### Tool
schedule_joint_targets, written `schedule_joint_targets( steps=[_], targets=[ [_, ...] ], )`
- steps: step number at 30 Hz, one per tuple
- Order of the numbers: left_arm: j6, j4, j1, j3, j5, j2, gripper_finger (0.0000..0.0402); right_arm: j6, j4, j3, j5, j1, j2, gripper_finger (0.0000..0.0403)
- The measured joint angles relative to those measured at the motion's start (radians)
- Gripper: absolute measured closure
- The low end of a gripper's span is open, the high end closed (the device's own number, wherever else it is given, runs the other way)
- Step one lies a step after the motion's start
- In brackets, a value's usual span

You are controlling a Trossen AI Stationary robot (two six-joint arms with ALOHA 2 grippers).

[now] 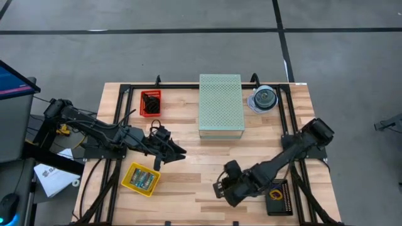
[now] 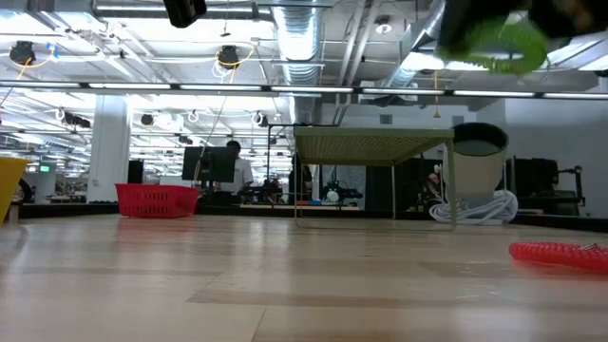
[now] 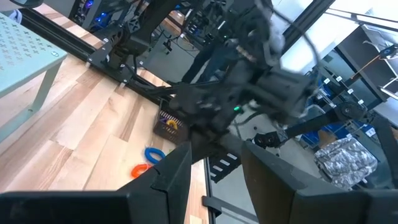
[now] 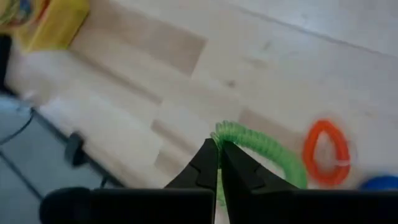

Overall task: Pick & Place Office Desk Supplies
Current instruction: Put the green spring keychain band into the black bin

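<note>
Green coiled loop [image 4: 264, 152] is pinched at one edge by the right gripper [image 4: 219, 149], jaws pressed together, above the tabletop [image 4: 186, 81]. Slippage is likely if swung. The orange loop [image 4: 326, 151] lies nearby. Left gripper [image 3: 214, 165]: jaws spread, empty.

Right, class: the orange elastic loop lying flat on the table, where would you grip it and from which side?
Probably from straight above, pinching one strand of the orange loop: one finger inside the ring, one outside. It lies flat and thin on the table, so a sideways approach finds little. Pick the arc away from the blue loop.
</note>
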Motion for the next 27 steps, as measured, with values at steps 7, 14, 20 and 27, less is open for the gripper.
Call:
schedule_joint_targets(
  steps=[7,14,20,27],
  targets=[
    [0.000,0.000,0.000,0.000,0.013,0.000,0.0266,0.064,-0.188,0.172,-0.193,0.183,-0.001,0.0402],
    [0.000,0.000,0.000,0.000,0.020,0.000,0.0266,0.372,-0.384,0.242,-0.383,0.383,-0.003,0.0402],
    [0.026,0.000,0.000,0.000,0.018,0.000,0.0266,0.516,-0.555,0.215,-0.463,0.459,-0.004,0.0403],
    [0.031,0.000,0.000,0.000,0.010,0.000,0.0266,0.516,-0.561,0.082,-0.414,0.425,-0.003,0.0403]
  ],
)
